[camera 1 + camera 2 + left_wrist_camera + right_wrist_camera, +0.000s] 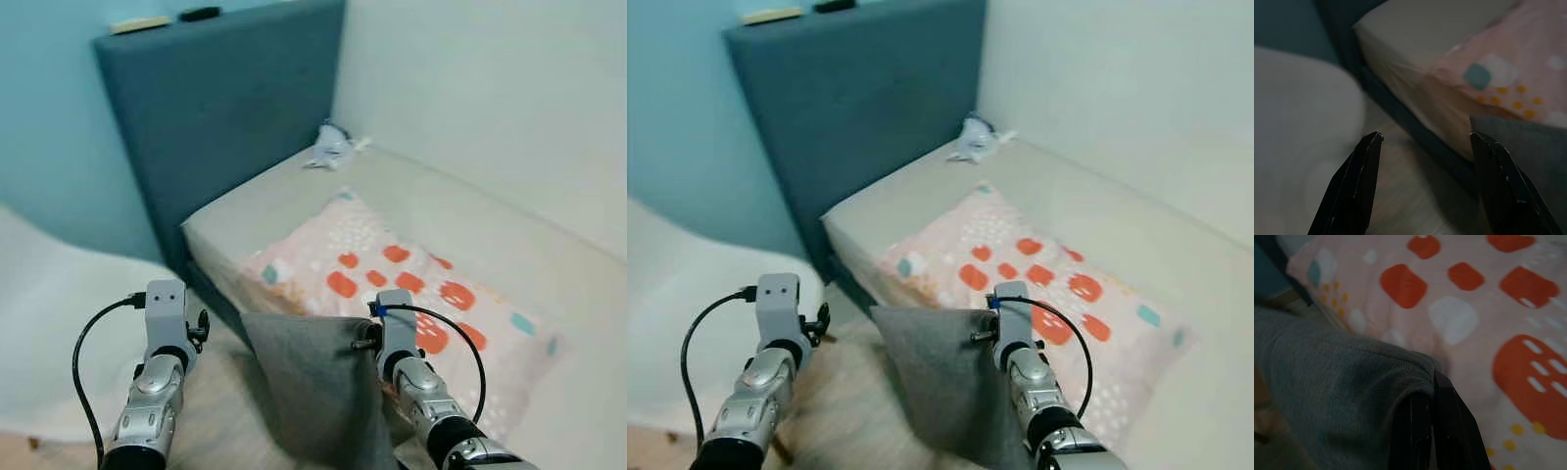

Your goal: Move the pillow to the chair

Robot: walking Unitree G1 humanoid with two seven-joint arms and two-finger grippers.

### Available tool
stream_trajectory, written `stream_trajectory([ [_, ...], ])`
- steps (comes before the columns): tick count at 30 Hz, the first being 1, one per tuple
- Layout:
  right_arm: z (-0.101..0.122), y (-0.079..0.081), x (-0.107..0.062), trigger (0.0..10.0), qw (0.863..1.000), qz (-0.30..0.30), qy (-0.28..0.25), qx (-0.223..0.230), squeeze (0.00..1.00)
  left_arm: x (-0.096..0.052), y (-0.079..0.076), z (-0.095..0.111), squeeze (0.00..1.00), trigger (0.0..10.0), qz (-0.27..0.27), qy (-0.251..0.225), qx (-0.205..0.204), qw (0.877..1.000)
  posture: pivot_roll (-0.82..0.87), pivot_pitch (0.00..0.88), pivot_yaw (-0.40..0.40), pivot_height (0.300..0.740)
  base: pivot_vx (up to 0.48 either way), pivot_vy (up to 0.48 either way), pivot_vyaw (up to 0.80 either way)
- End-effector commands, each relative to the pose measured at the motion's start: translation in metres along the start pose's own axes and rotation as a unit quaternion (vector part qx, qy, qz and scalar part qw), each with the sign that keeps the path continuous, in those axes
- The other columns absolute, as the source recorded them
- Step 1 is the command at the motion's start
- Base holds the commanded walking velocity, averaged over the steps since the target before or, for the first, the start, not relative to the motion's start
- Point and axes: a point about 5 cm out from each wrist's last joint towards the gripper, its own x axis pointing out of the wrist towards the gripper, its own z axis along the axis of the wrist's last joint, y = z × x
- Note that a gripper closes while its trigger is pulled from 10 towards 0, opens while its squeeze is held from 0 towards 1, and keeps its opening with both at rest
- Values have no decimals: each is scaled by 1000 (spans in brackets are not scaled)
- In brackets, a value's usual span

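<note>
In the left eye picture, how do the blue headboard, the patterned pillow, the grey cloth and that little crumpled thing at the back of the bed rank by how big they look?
1. Blue headboard
2. Patterned pillow
3. Grey cloth, though it hangs nearest the camera, clamped by the right gripper, so it looks bigger than it may be
4. Crumpled thing, farthest away

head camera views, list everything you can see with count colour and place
pillow: one, grey, hanging from the right gripper in front of the bed's near edge
patterned pillow: one, pink with red, white and teal patches, lying on the bed
bed: one, pale beige cover, against the white wall
headboard: one, dark blue, at the bed's left end
small crumpled thing: one, pale bluish white, on the bed near the headboard; what it is cannot be told
flat things on the headboard top: two, one cream, one black
chair: one, white, left of the bed
left gripper: one, black fingers, open, between chair and bed
right gripper: one, black fingers, shut on the grey pillow's top edge
</note>
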Motion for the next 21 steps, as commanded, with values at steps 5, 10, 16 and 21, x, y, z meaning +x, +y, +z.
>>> stream_trajectory([
  [5, 12, -2, 2, 10000, 1000, 0, -26, 2, 0, -3, 0, -5, 0, 10000, 0, 9, 6, 1000, 33, 54, -60, 740, 0, 0, -800],
  [10, 23, 8, 6, 10000, 998, 36, -43, -7, 0, -2, -1, -4, 0, 10000, -2, 8, 6, 1000, 28, 45, -60, 740, 0, 0, -800],
  [16, 69, 25, 14, 10000, 988, 110, -107, -15, 0, 0, -2, -3, 0, 10000, -3, 6, 6, 1000, 28, 39, -57, 740, 0, 0, -800],
  [21, 111, 16, 18, 10000, 982, 115, -152, -13, 0, 0, -1, -2, 0, 10000, -3, 5, 7, 1000, 25, 36, -55, 740, 0, 0, -800],
])
